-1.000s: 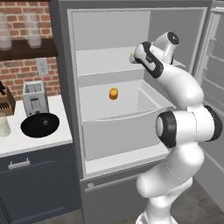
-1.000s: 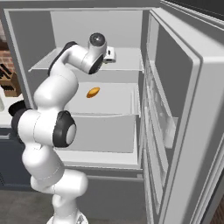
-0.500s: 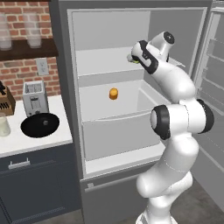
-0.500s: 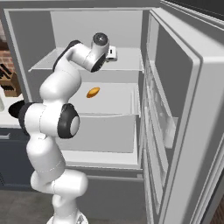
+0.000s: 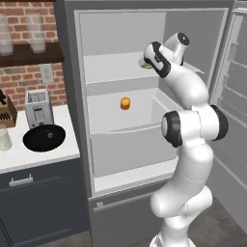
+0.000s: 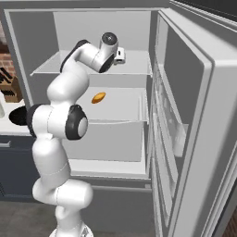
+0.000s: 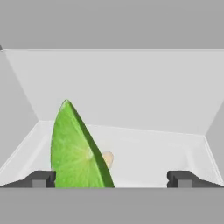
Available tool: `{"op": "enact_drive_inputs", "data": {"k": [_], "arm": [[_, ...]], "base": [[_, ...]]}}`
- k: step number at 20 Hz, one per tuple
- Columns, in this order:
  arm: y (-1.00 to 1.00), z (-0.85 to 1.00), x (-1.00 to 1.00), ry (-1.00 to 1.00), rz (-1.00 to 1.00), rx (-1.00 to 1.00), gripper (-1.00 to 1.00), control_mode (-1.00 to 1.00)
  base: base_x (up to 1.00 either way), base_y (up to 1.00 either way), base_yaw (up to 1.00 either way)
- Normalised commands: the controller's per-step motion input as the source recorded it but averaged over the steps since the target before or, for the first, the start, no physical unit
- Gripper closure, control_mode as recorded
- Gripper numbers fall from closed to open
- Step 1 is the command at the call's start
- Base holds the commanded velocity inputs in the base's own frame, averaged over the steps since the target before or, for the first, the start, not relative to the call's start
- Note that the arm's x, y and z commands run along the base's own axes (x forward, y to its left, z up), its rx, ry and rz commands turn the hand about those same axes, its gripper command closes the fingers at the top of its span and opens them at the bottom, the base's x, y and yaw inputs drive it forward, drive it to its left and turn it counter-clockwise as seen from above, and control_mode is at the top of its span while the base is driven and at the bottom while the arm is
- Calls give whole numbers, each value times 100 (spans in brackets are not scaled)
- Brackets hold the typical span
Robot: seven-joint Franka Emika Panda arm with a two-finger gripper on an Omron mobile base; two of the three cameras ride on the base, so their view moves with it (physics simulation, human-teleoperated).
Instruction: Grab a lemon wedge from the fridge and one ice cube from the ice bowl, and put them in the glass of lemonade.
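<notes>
Gripper [image 7: 111, 179] has advanced deeper over the upper shelf [image 5: 113, 67] of the fridge [image 5: 67, 96], fingers spread wide apart. Lemon wedge [image 7: 76, 151] stands between them, nearer the left fingertip [image 7: 40, 179], ungrasped. Closing is the likely next step.

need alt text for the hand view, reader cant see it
A bright green lemon wedge stands on the white shelf inside the fridge, between the open end effector fingertips and close to the left one. The right fingertip is well clear of it. Pale grey fridge walls close the space behind.
</notes>
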Motion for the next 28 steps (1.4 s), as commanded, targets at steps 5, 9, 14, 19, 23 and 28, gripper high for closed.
{"op": "enact_drive_inputs", "data": {"k": [5,9,14,19,23,28], "arm": [[0,-7,12,5,2,0,100,-100],[0,-8,4,1,1,-1,100,-100],[2,-25,-2,0,1,-5,100,-100],[9,-54,-33,0,0,-10,100,-100],[6,-29,-75,0,0,-7,100,-100],[6,-2,-100,0,0,-2,100,-100]], "base": [[0,0,0],[0,0,0],[0,0,0],[0,0,0],[0,0,0],[0,0,0]]}}
